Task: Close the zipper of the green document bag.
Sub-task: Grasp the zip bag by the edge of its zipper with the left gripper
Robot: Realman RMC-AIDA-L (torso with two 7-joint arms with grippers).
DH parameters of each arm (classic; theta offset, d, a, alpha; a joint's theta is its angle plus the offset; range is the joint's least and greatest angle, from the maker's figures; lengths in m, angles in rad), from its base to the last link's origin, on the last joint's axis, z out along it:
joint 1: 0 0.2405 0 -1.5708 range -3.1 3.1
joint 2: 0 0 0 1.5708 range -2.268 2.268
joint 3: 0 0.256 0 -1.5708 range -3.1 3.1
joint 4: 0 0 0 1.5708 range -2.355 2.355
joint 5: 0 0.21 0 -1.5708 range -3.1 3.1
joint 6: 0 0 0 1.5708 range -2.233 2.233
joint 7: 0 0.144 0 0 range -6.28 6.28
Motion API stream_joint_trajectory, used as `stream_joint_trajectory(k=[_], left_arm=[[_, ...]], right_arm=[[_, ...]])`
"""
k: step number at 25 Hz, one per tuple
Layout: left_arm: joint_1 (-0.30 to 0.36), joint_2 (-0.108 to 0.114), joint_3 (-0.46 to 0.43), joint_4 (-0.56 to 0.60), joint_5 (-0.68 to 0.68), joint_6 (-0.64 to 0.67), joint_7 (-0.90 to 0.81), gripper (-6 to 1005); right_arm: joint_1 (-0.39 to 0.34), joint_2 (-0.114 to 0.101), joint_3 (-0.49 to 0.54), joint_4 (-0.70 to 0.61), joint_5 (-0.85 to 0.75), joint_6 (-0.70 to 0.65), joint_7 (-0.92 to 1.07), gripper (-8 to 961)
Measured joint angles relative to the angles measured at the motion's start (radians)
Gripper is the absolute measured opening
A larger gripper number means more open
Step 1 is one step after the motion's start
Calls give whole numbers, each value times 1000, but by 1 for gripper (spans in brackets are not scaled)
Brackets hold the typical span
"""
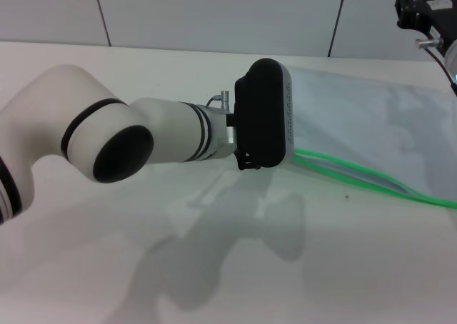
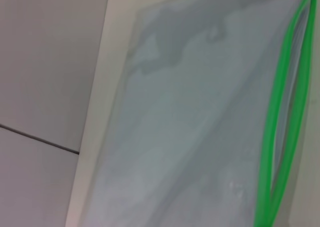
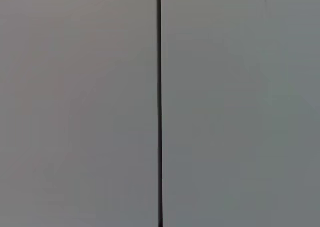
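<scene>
— Zipper (image 1: pixel 357 173) first: how should the left arm's gripper (image 1: pixel 263 117) close it?

— Find the slider, hidden for now, pinch it, and draw it straight along the strip while the green document bag (image 1: pixel 357 120) stays flat. Whether that claw is spread or pressed together cannot be told.

— And the zipper's look?

— Two bright green tracks bow apart, so it stands open, running from the left gripper along the translucent greyish bag's near edge. The right gripper (image 1: pixel 427 13) is parked beyond the bag's far corner, its state unclear

White table (image 1: pixel 214 281) fills the frame. Green document bag (image 1: pixel 357 124) lies flat on it at right of centre, zipper (image 1: pixel 357 174) along its lower edge, strips parted.
</scene>
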Motion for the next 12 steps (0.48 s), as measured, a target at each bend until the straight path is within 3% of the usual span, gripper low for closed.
stream_joint_trajectory(k=[7,12], left_arm=[[0,-3,21,-1,30,13,0,569],[19,-2,59,-1,52,90,0,569]], right_arm=[[0,0,-1,0,0,0,0,333],[0,0,-3,1,0,0,0,333]])
